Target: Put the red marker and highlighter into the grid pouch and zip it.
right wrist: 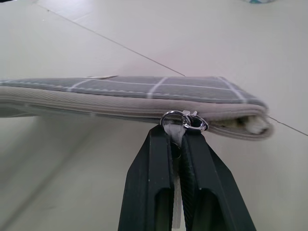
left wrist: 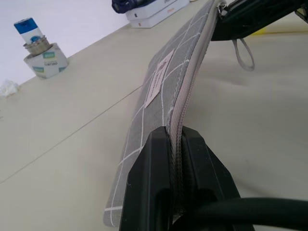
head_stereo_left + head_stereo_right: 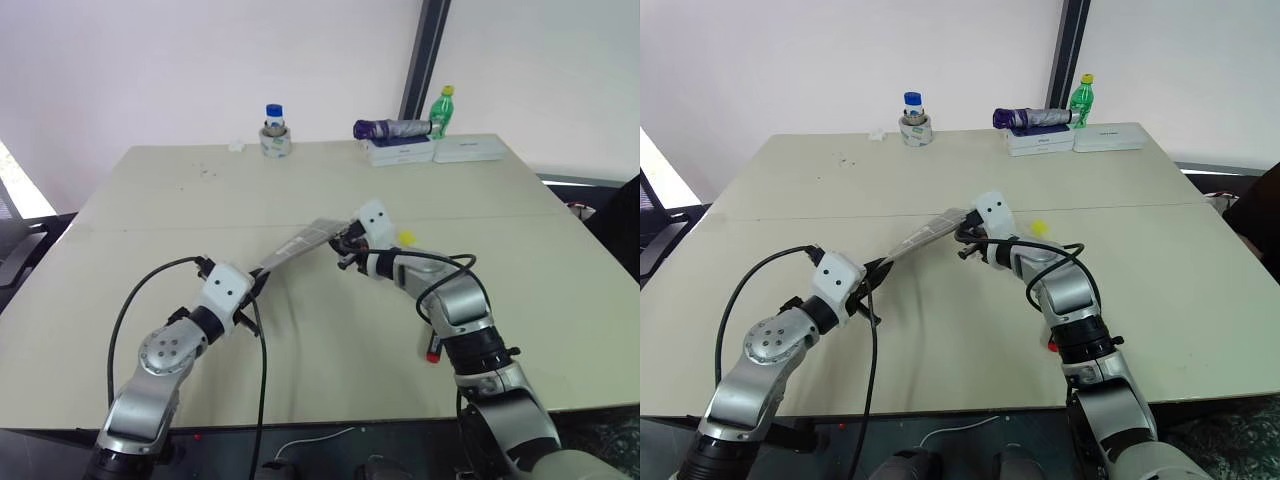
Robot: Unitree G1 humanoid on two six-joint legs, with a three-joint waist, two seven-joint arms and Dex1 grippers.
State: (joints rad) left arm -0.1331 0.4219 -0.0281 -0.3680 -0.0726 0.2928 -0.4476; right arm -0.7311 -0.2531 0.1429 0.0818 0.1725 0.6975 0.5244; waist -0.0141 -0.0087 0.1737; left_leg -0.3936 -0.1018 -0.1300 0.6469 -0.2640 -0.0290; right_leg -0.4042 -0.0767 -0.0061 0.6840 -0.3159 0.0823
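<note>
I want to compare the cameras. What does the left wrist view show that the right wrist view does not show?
Left wrist view alone: the left hand shut on the grid pouch's end, the white label, the blue-capped jar.
Right wrist view alone: the right hand shut on the zipper pull, seen close.
Both: the pouch held above the table.
</note>
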